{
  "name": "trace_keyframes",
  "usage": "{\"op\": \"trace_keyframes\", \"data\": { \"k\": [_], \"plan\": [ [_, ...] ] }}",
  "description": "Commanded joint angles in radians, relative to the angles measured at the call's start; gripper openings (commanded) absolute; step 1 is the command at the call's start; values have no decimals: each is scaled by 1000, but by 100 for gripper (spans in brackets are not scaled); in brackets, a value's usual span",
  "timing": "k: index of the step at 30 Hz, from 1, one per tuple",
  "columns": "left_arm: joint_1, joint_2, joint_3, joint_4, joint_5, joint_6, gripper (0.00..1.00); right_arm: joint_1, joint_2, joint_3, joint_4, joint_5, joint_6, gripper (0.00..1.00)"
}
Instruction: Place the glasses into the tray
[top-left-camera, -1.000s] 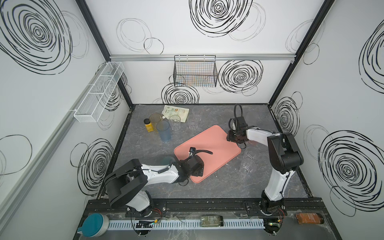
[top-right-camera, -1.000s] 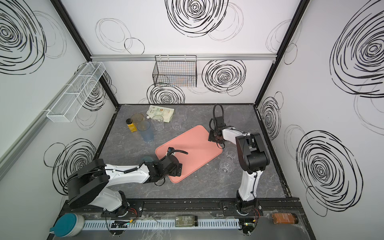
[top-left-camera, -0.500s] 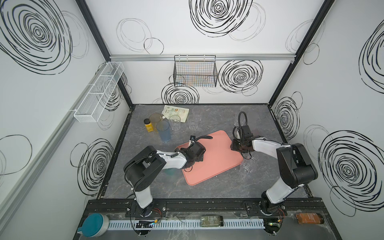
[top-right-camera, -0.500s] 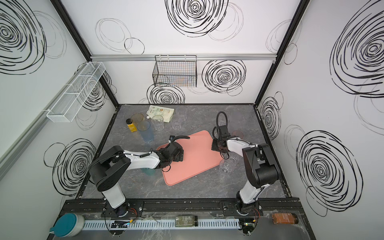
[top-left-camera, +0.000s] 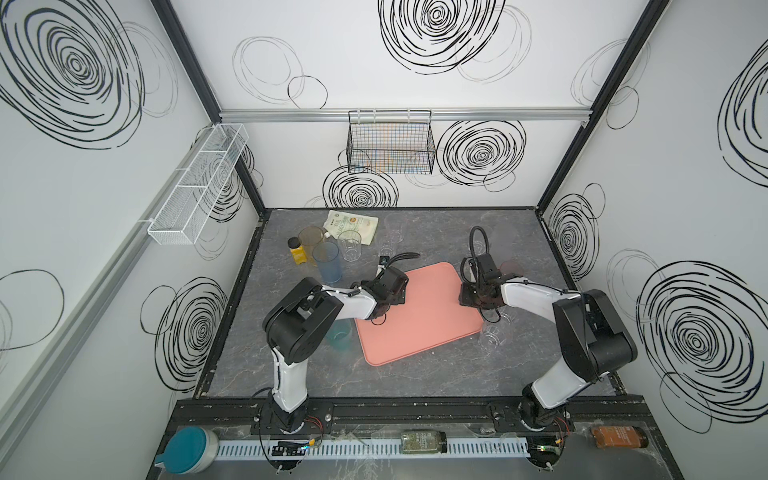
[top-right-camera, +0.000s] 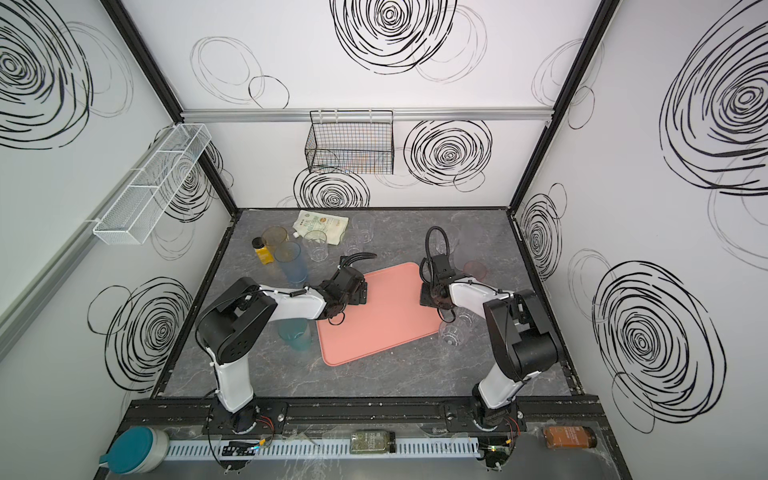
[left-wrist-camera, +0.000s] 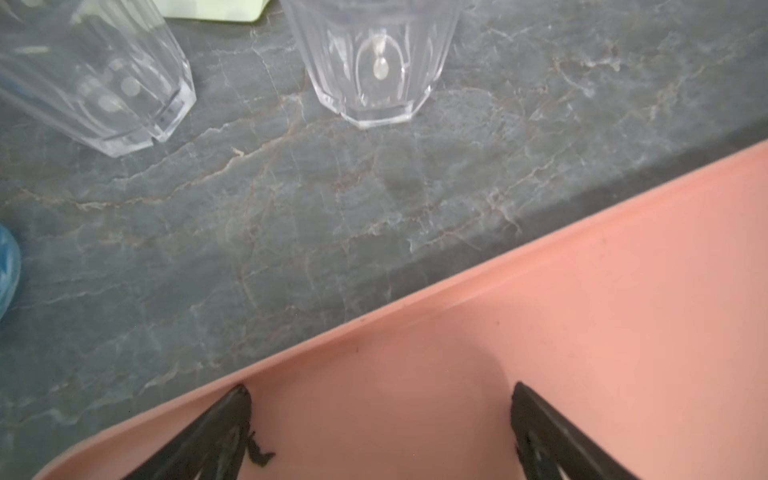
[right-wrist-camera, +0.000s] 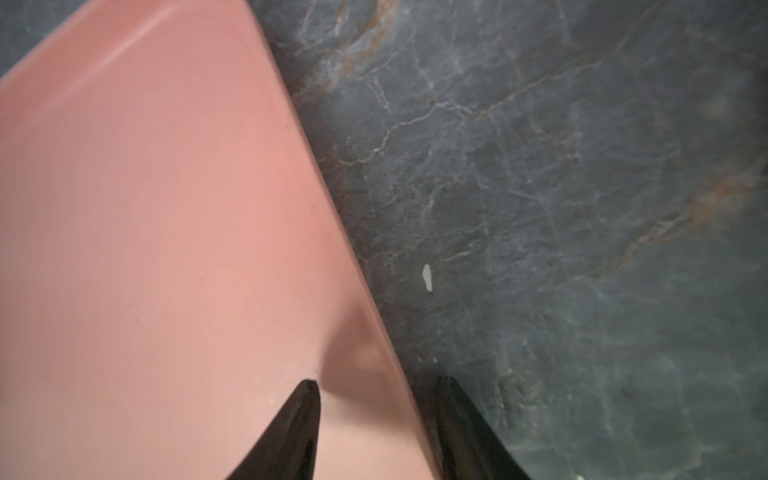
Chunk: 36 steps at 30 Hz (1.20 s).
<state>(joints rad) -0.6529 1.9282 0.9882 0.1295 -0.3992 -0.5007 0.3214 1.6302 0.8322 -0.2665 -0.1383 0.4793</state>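
Note:
The salmon-pink tray (top-left-camera: 419, 320) (top-right-camera: 374, 316) lies mid-table with nothing in it. My left gripper (top-left-camera: 397, 291) (left-wrist-camera: 380, 399) hangs open over its far-left rim, empty. My right gripper (top-left-camera: 467, 297) (right-wrist-camera: 376, 384) is open astride the right rim, one finger over the tray (right-wrist-camera: 145, 228) and one over the table. Glasses stand on the table: blue (top-left-camera: 328, 266), amber (top-left-camera: 311, 241) and clear (top-left-camera: 349, 245) at the back left, teal (top-left-camera: 340, 334) by the left arm, pink (top-left-camera: 510, 270) and clear (top-left-camera: 490, 336) on the right. Two clear faceted glasses (left-wrist-camera: 374, 62) (left-wrist-camera: 108, 83) stand just beyond the tray (left-wrist-camera: 582, 311).
A yellow black-capped bottle (top-left-camera: 297, 251) and a white pouch (top-left-camera: 353, 224) sit at the back left among the glasses. A black wire basket (top-left-camera: 390, 143) hangs on the back wall and a white mesh shelf (top-left-camera: 199, 183) on the left wall.
The tray has turned on the table between the two grippers. My left gripper has moved from its near-left edge to its far-left rim, and my right gripper has come nearer along the right rim.

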Motion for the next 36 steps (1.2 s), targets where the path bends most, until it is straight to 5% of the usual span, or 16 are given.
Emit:
{"op": "trace_keyframes", "data": {
  "k": [1,3,5,17,29,36],
  "plan": [
    [28,63,36,-75,52,34,99,30,-9,-29,-47,-11,19,50],
    [31,93,84,-85,71,55,96,38,-6,-33,-49,-9,19,50],
    [37,119,122,-85,119,97,82,42,-5,-35,-54,-7,21,50],
    [17,18,154,-129,141,149,91,73,-83,-33,-138,27,-6,53],
    [-78,-448,15,-222,17,149,100,144,-220,118,-257,94,-10,60],
    [-42,-765,-121,-370,-94,130,96,302,-225,140,-231,84,73,60]
  ]
}}
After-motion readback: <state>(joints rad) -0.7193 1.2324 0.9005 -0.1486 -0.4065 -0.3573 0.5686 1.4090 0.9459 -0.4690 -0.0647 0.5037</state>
